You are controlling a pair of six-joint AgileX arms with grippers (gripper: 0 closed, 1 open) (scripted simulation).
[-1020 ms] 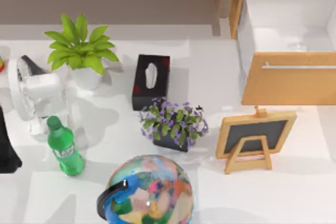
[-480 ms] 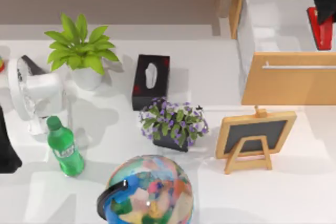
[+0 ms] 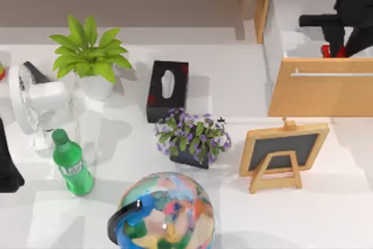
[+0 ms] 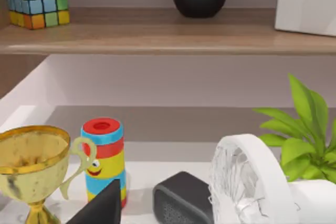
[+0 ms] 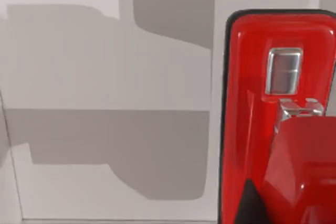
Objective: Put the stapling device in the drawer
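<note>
- Red stapler (image 5: pixel 278 129) sits low inside the white-walled drawer (image 3: pixel 280 21) at the bench's far right corner, beneath the right hand (image 3: pixel 335 42).
- Whether that hand's fingers grip it, I cannot tell.
- Left arm (image 3: pixel 9 167) rests at the bench's left edge.

The right arm reaches in at the worktop's far right corner, its dark links coming from the right edge and bending down over that corner. The right end effector (image 3: pixel 333 48) hangs low there, pointing downward, with a dark crosspiece of the wrist sticking out toward the left. In the right wrist view a dark fingertip (image 5: pixel 251 205) of this end effector shows at close range; how its fingers stand cannot be made out. The left arm is parked at the worktop's left edge, and its left end effector (image 3: pixel 8 173) appears as a dark mass near the front.
</note>
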